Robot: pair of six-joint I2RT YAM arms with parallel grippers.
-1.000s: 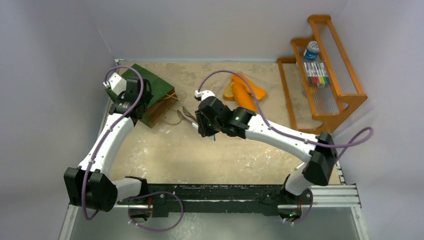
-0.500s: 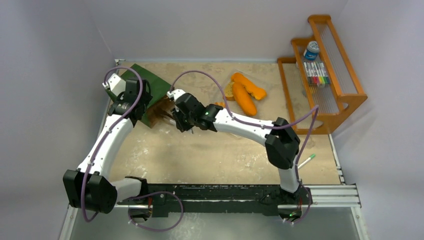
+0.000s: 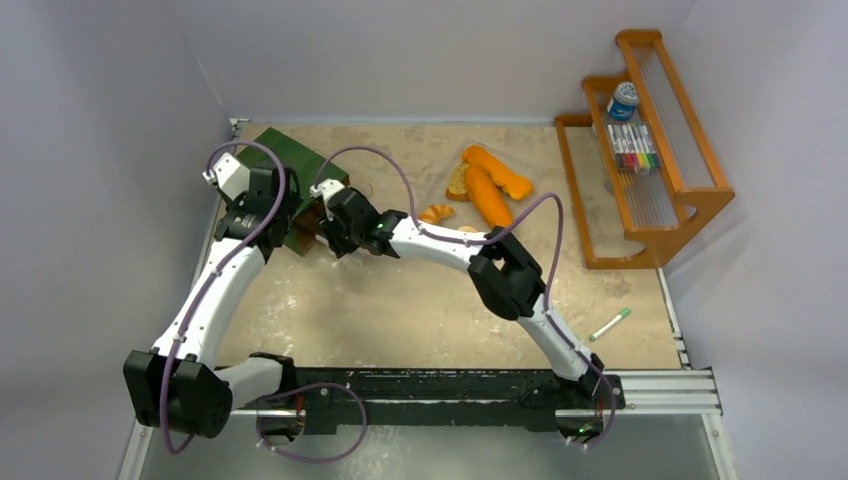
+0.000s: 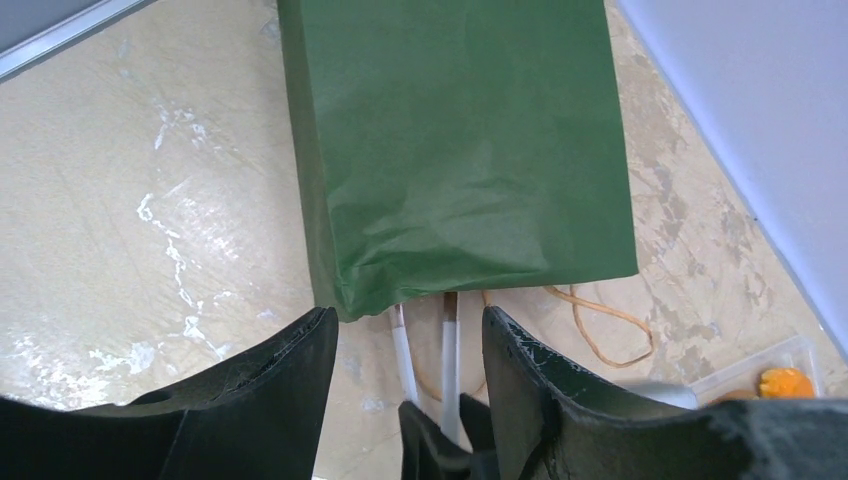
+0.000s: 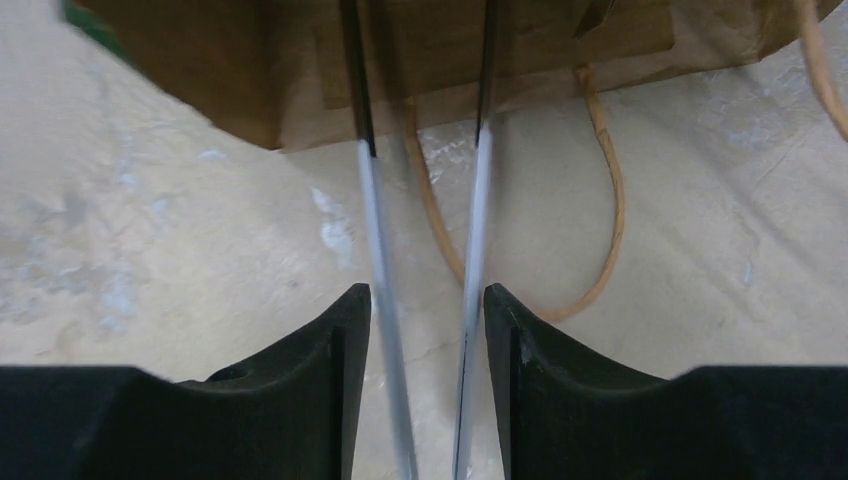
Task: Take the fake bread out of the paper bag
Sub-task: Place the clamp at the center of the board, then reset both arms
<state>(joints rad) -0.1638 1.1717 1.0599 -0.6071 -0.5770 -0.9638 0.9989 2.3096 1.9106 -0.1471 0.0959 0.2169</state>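
The dark green paper bag (image 3: 290,152) lies flat at the far left, its brown mouth toward the middle. My right gripper (image 3: 324,237) is shut on metal tongs (image 5: 480,230), whose two arms reach into the bag's brown mouth (image 5: 450,60). My left gripper (image 3: 288,232) hovers open over the bag's mouth edge (image 4: 460,140), with nothing between its fingers. Orange loaves (image 3: 488,196), a tan slice (image 3: 458,181) and a croissant (image 3: 436,212) lie on the table at the back centre. Any bread inside the bag is hidden.
A wooden rack (image 3: 650,150) with markers and a can stands at the back right. A green marker (image 3: 608,325) lies near the front right. The bag's string handle (image 5: 600,200) loops on the table by the mouth. A clear tray corner (image 4: 790,350) holds an orange piece.
My right arm has swung left from the table's middle to the bag, carrying the tongs, and their tips are now in the bag's mouth. The left arm has barely moved.
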